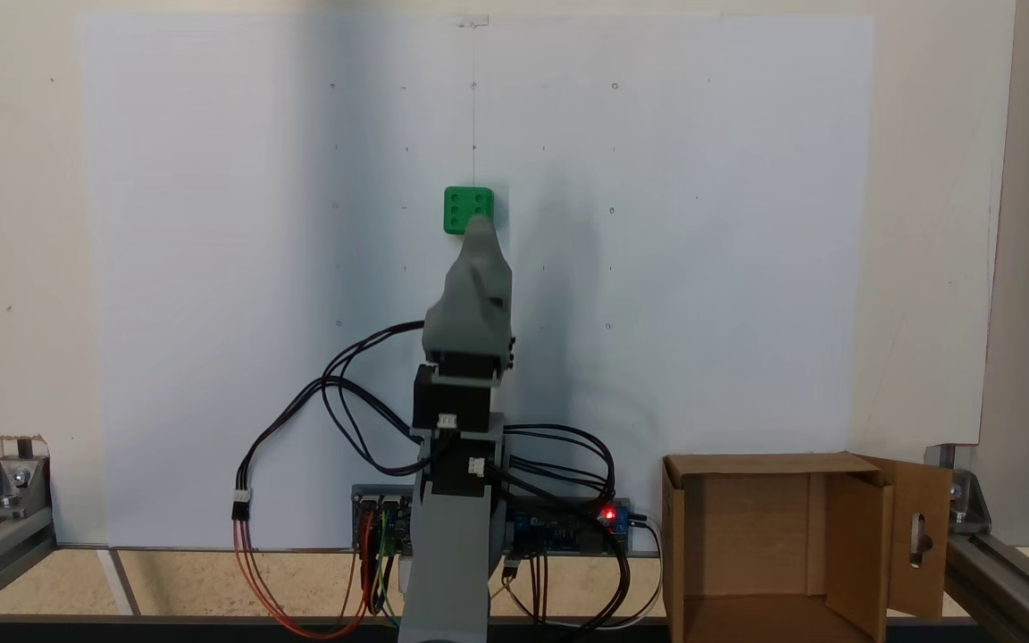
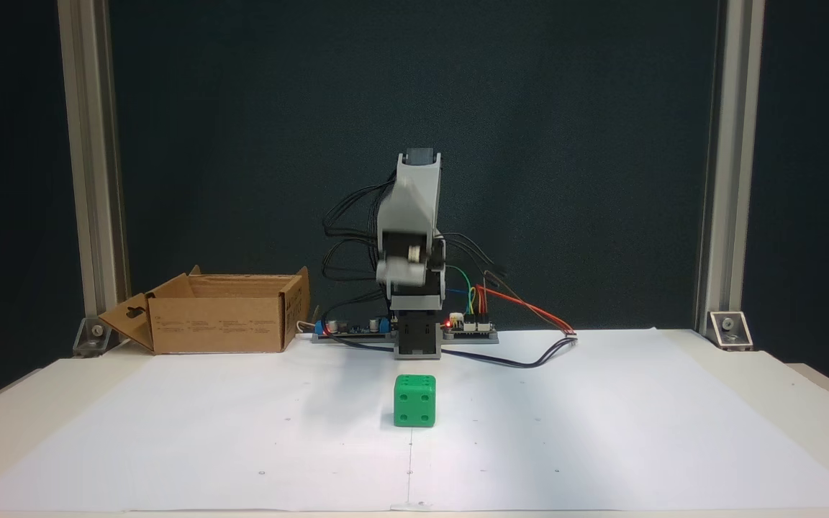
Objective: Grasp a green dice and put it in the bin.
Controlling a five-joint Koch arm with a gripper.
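Note:
The green dice (image 1: 464, 207) (image 2: 414, 400) sits alone on the white paper, in front of the arm's base. My grey gripper (image 1: 480, 229) (image 2: 400, 269) hangs folded high above the table, behind the dice and apart from it. From above, its tip overlaps the dice's near corner. Only one tip shows, and the head-on fixed view is blurred, so its state stays unclear. The bin (image 1: 751, 522) (image 2: 220, 324), a brown cardboard box with open flaps, stands beside the arm's base. One flap (image 1: 921, 536) has an oval slot.
White paper sheet (image 1: 211, 268) covers the table. Circuit boards (image 1: 568, 527) and loose cables (image 1: 345, 402) lie around the arm's base. Aluminium frame posts (image 2: 87, 165) stand at the table's corners.

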